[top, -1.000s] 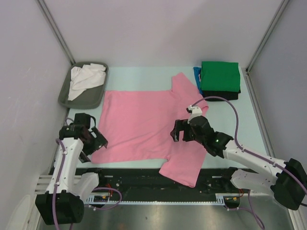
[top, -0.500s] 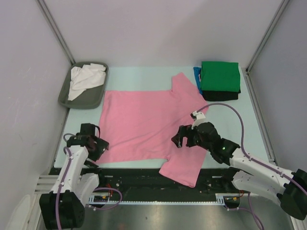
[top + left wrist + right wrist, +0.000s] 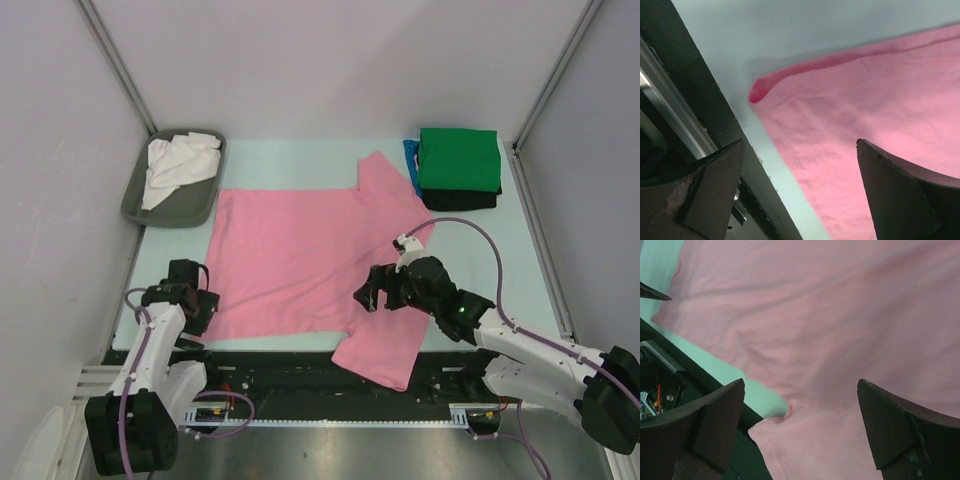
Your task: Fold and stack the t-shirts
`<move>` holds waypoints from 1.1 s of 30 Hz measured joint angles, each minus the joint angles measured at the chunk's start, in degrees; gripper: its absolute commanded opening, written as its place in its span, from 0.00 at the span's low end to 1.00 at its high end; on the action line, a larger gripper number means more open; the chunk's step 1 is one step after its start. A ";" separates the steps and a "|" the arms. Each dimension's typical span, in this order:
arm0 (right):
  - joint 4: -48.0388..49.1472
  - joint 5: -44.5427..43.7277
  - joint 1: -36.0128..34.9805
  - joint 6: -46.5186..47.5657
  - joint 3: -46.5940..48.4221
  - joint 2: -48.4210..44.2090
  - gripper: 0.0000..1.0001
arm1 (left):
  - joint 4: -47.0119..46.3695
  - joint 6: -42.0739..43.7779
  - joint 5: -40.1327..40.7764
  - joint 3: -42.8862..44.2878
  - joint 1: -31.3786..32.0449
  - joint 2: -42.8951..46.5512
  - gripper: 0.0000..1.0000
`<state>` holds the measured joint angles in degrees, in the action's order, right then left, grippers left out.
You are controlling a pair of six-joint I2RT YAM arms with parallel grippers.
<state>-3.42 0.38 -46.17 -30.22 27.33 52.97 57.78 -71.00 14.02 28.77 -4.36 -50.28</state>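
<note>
- Change noted: over the last second the left gripper (image 3: 197, 304) has dropped from above the cloth towards the lower left of the overhead frame. It now sits at the hem corner (image 3: 758, 93) of the pink shirt (image 3: 290, 250).
- Change noted: the right gripper (image 3: 372, 294) has drawn back and down a little. It now hangs over the point where the near sleeve (image 3: 375, 350) joins the body.
- Gripper state: both sets of fingers stand wide apart with nothing between them. Pink cloth lies under each.
- Judgement: both arms appear to be lining up on the near edge for a first fold. No fold has been made yet.
- Location: the pink shirt lies spread flat in the middle of the table (image 3: 500, 250). Its near sleeve hangs over the front edge.
- Stack: at the upper right a folded green shirt (image 3: 458, 158) rests on a black shirt (image 3: 462, 201), and a blue shirt (image 3: 410, 160) shows at the left side.
- Remaining: a white shirt (image 3: 178, 162) lies crumpled in the grey tray (image 3: 140, 208) at the upper left.
- Material: the pink cloth is a soft, matt knit with shallow wrinkles. The hem corner is rolled over, and a stitched seam puckers at the sleeve joint.
- Tray: rounded corners, smooth rigid walls.
</note>
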 measured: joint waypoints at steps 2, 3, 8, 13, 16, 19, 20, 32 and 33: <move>0.35 0.15 0.00 0.00 -0.11 0.39 1.00 | -0.37 -0.09 0.39 -0.17 -1.42 -0.09 0.89; 0.44 0.15 0.00 -0.02 -0.13 0.59 1.00 | -0.59 -0.09 0.57 -0.39 -2.23 0.00 0.84; 1.84 0.70 0.00 -0.24 -0.33 2.12 1.00 | -1.60 0.09 0.68 -1.84 -6.40 0.11 0.69; 2.71 1.03 0.00 -0.26 -0.33 2.80 1.00 | -2.40 0.85 0.57 -1.84 -7.93 -0.70 0.46; 3.21 1.09 0.00 -0.46 -0.33 3.15 1.00 | -2.64 1.09 0.33 -1.86 -7.96 -0.72 0.39; 3.39 1.22 0.00 -0.81 -0.33 3.50 1.00 | -3.15 1.18 0.33 -2.01 -7.96 -0.74 0.34; 3.39 1.22 0.00 -0.83 -0.33 3.54 1.00 | -3.32 1.09 0.31 -2.19 -7.96 -0.79 0.34; 3.72 1.51 0.00 -0.90 -0.35 4.17 1.00 | -2.54 0.92 -0.24 -3.32 -8.02 -1.40 0.55; 3.78 1.57 0.00 -0.90 -0.35 4.17 1.00 | -2.19 0.90 -0.24 -3.26 -8.02 -1.53 0.56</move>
<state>0.36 1.96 -46.17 -31.11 26.98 57.14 55.59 -70.11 13.78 25.52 -12.38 -51.81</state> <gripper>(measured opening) 0.994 0.496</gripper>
